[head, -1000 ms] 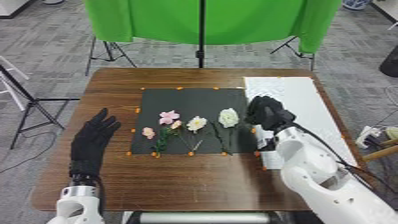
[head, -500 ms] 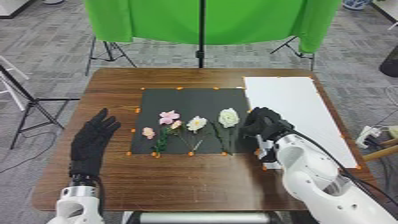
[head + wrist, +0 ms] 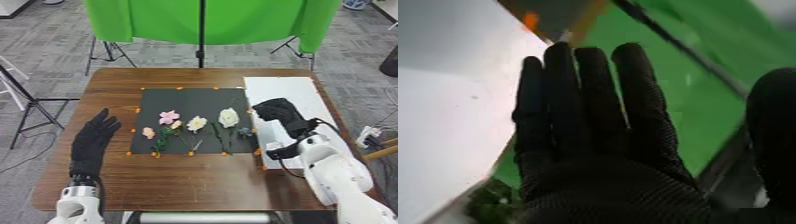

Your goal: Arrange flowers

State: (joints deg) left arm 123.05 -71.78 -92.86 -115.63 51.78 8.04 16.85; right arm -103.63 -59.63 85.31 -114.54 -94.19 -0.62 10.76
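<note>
Near us on the left of the brown wooden table [image 3: 178,185], we have our left hand [image 3: 89,141] beside the dark mat [image 3: 182,102], its fingers loosely extended and holding nothing. Green stems [image 3: 161,143] lie toward the mat's near edge, beneath the blooms. Orange marks dot the mat's border.

A little farther along, we see the flowers lying on the mat. From left to right come a small pale-pink flower [image 3: 148,132], a larger pink flower [image 3: 168,117], a little peach flower [image 3: 176,124] just below it, a cream flower [image 3: 197,123] and a full white flower [image 3: 228,117]. Near the mat's right edge lies a small blue-grey flower [image 3: 245,132]; we cannot make out its stem clearly.

To the right of that, we have our right hand [image 3: 282,112] over the white board [image 3: 289,87], close to where the board meets the mat. In the right wrist view, our right hand [image 3: 602,170] is open and empty, the fingers straight and close together, the thumb well apart from them.

Beyond the table's far edge, we see a green cloth [image 3: 160,22] with a black pole [image 3: 202,50] in front of it.
</note>
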